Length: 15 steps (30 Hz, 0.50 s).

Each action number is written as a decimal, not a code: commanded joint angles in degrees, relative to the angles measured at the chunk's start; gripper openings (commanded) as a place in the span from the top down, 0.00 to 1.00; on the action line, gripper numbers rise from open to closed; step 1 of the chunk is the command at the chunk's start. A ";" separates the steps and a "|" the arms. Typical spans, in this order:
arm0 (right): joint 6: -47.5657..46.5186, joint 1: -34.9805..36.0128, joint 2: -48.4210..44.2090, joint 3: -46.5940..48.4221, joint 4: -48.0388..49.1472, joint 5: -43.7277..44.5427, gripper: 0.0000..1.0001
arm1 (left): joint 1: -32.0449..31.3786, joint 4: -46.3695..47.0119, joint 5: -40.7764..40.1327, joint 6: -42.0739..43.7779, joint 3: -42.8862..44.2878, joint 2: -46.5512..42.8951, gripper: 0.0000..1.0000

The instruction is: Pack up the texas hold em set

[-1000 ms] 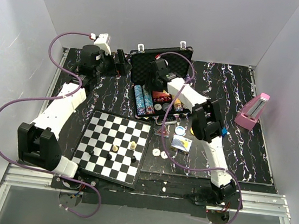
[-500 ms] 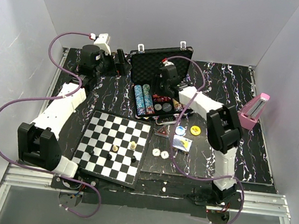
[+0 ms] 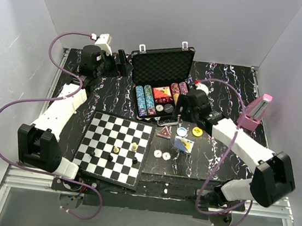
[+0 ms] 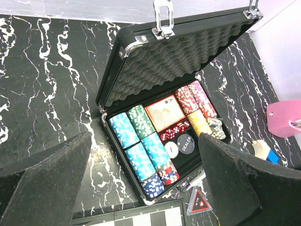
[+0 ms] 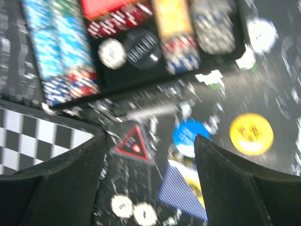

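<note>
The black briefcase [image 3: 162, 65] stands open at the back, foam lid [image 4: 174, 56] up. Its tray holds rows of poker chips [image 4: 141, 150], a card deck [image 4: 164, 113], red dice [image 4: 174, 132] and a dealer button [image 4: 186, 143]. In front of it on the table lie a triangular button [image 5: 133, 142], a blue round button [image 5: 190, 136], a yellow one [image 5: 251, 133], a blue-backed card deck [image 5: 186, 188] and two white buttons [image 5: 122, 205]. My right gripper [image 5: 150, 139] hangs open over these loose pieces, holding nothing. My left gripper [image 4: 145, 141] is open, left of the case [image 3: 123, 64].
A chessboard [image 3: 114, 148] with a few pieces lies at the front left, its corner close to the triangular button [image 3: 164, 132]. A pink metronome [image 3: 254, 112] stands at the right. White walls enclose the table on three sides.
My right arm has pulled out of the case toward the front and swung right, its jaws spreading wider. The left arm has not moved.
</note>
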 commanded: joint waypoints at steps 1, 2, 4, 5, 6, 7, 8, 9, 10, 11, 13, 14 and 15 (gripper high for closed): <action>10.25 2.92 -6.39 -7.19 -13.47 8.54 0.16 | 0.34 0.54 0.84 -0.22 -0.65 -2.63 0.02; 11.83 3.45 -7.44 -8.95 -14.26 8.55 0.15 | 0.34 0.54 1.02 -0.40 -0.74 -2.63 0.02; 15.18 3.89 -8.85 -11.76 -14.98 7.76 0.14 | 0.34 0.81 1.37 -0.75 -0.83 -2.63 0.02; 16.76 3.89 -9.29 -13.52 -15.15 6.97 0.13 | 0.34 0.89 1.63 -0.93 -0.83 -2.63 0.02; 18.16 3.89 -9.38 -14.49 -15.32 6.18 0.13 | 0.34 0.89 1.90 -1.10 -0.83 -2.71 0.02; 19.05 4.07 -9.39 -15.29 -15.41 5.48 0.12 | 0.43 1.07 1.90 -1.28 -0.92 -2.89 0.02; 20.62 4.16 -9.12 -15.82 -15.94 5.38 0.12 | 0.34 1.24 1.99 -1.28 -1.01 -3.07 0.02; 21.42 4.07 -8.77 -16.43 -15.94 5.12 0.11 | 0.34 1.25 1.99 -1.37 -1.01 -3.15 0.02; 22.04 4.16 -8.42 -16.87 -15.94 4.60 0.11 | 0.34 1.25 1.99 -1.37 -0.92 -3.24 0.02; 21.96 4.07 -7.90 -17.05 -15.59 3.90 0.11 | 0.43 1.33 2.07 -1.37 -1.09 -3.33 0.02; 21.43 4.25 -6.76 -16.97 -14.98 3.36 0.10 | 0.34 1.42 2.08 -1.45 -1.18 -3.42 0.02; 21.26 4.33 -6.31 -16.96 -14.45 3.19 0.10 | 0.34 1.51 2.16 -1.46 -1.18 -3.51 0.02; 20.73 4.51 -5.87 -16.96 -13.75 2.92 0.10 | 0.43 1.51 2.16 -1.46 -1.18 -3.42 0.02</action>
